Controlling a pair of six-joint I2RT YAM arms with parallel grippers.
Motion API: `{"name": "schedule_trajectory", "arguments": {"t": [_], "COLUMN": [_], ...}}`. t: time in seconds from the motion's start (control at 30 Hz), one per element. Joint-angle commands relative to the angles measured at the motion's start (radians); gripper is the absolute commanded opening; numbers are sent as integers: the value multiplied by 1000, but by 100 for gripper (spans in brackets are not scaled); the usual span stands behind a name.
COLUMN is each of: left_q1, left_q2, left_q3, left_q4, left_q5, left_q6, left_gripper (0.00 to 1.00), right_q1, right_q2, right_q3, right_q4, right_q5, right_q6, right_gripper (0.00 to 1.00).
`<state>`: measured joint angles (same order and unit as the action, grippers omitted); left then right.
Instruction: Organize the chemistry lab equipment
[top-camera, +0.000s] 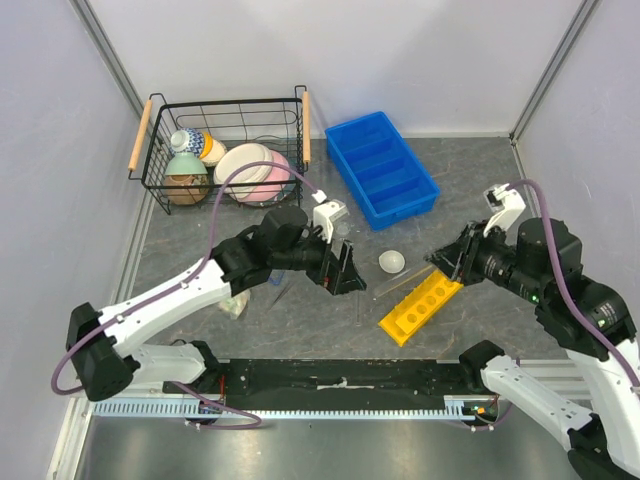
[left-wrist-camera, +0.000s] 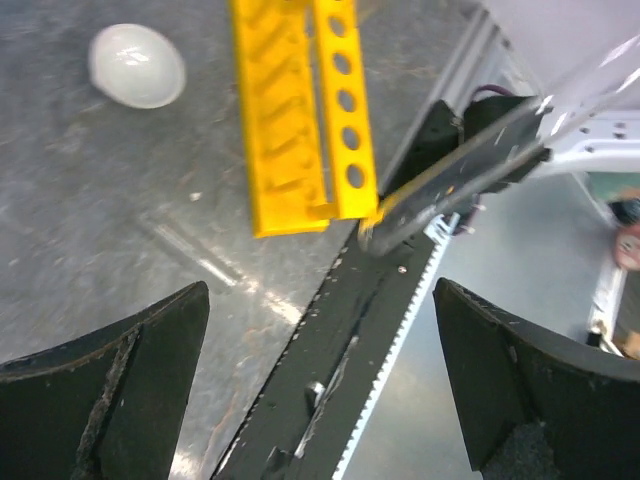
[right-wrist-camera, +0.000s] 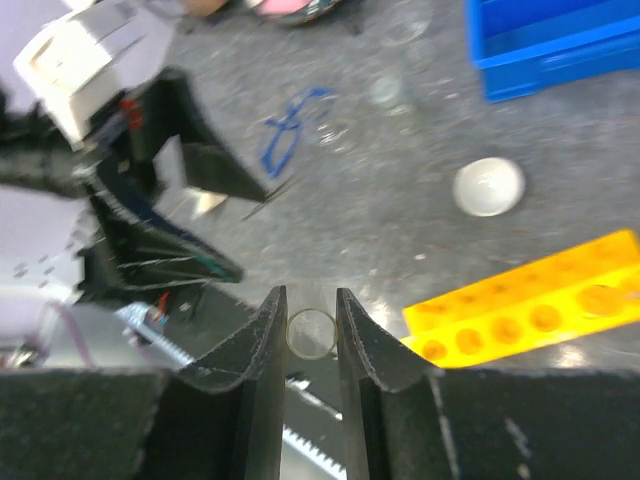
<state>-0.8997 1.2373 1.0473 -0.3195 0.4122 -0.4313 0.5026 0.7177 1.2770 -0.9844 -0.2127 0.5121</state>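
Spread wide, the left fingers (top-camera: 347, 272) hang in the top view just left of the yellow rack (top-camera: 420, 307), which lies flat and slantwise on the counter (top-camera: 300, 320). The white domed dish (top-camera: 391, 262) sits a little beyond the rack's left end, not touching it. The right fingers (top-camera: 447, 262) hover over the rack's far end, while the blue bin (top-camera: 382, 168) and the wire basket (top-camera: 225, 150) stand well beyond the rack. From the left wrist, the left fingers (left-wrist-camera: 110, 400) stand far apart with nothing between them. The rack (left-wrist-camera: 300, 120) lies ahead, the dish (left-wrist-camera: 137, 65) off its left side, and a loose clear tube (left-wrist-camera: 195, 250) lies on the counter near the rack's end. From the right wrist, the right fingers (right-wrist-camera: 262, 350) are drawn close — pinching a glass tube (right-wrist-camera: 312, 333) seen end-on, near the rack's left end (right-wrist-camera: 530, 305).
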Motion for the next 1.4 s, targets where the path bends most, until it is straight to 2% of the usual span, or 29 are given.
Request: {"name": "schedule_trajectory", "arguments": {"t": [0.0, 0.03, 0.13, 0.3, 0.5, 0.87, 1.37], "left_q1": [1, 1, 1, 1, 1, 2, -1], "left_q2": [-76, -100, -142, -191, -239, -236, -260], "left_q3": [-9, -18, -62, -118, -164, -175, -181], "left_q4": [-122, -124, -124, -133, -133, -121, -115], "left_q5": [-219, -222, -227, -236, -247, -224, -208], "left_q6": [49, 45, 34, 17, 9, 9, 12], "left_gripper": [100, 100, 100, 99, 99, 99, 99], "right_q1": [5, 5, 5, 5, 5, 5, 5], "right_q2": [45, 58, 75, 94, 101, 106, 141], "right_q3": [102, 107, 110, 94, 61, 32, -14], "right_q4": [-123, -147, -175, -207, -226, -250, -208], "right_q5": [313, 396, 507, 601, 627, 619, 630], "right_q6": [-61, -63, -57, -43, -37, -29, -35], "right_gripper": [21, 21, 21, 21, 20, 20, 20]}}
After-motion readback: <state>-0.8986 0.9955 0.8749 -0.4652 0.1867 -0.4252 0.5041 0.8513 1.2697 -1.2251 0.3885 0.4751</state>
